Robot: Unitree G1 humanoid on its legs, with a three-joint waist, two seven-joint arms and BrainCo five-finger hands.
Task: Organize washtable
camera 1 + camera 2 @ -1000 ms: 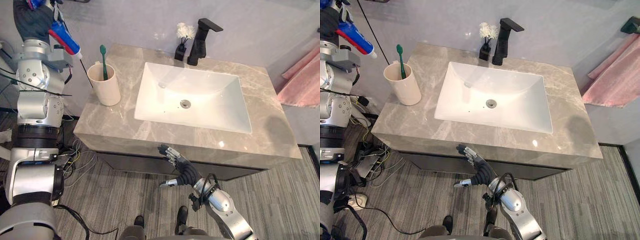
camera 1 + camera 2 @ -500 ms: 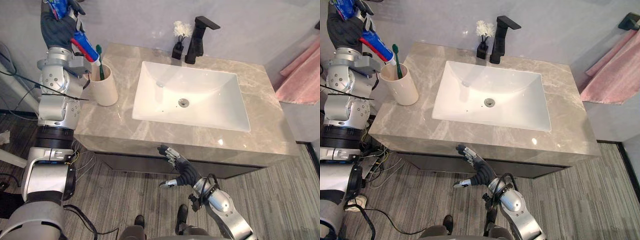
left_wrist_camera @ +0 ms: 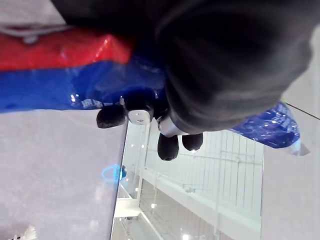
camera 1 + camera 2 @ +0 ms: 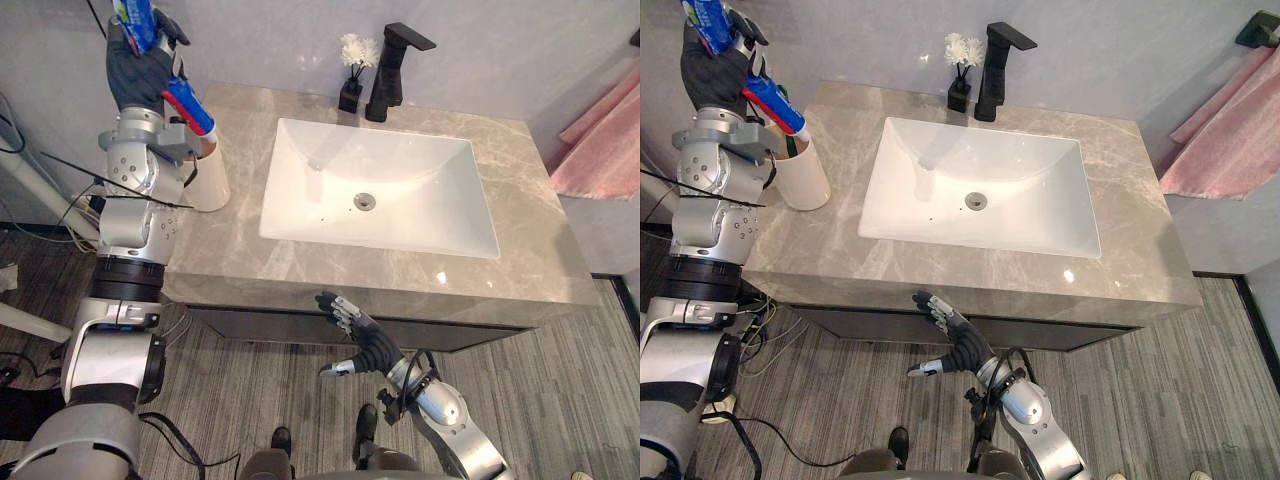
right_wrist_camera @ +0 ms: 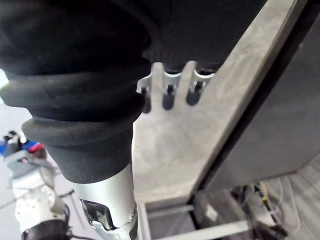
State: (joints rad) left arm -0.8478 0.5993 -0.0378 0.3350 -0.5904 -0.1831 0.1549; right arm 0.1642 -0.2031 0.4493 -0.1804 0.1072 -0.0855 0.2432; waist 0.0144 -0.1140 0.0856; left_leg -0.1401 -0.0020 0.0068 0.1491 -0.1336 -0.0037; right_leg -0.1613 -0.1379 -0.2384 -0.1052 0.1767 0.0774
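Left hand (image 4: 140, 68) (tight fist) around toothpaste tube (image 4: 190, 107)

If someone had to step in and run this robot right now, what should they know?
Left hand: shut on the toothpaste tube, held over the cup at the counter's left end, with the tube's lower end slanting down toward the cup's mouth.
Right hand: open and idle, below the counter's front edge.
Done: the tube is in hand at the cup.
Left: probably lower the tube into the cup and let go. I can't tell whether its tip is inside yet.
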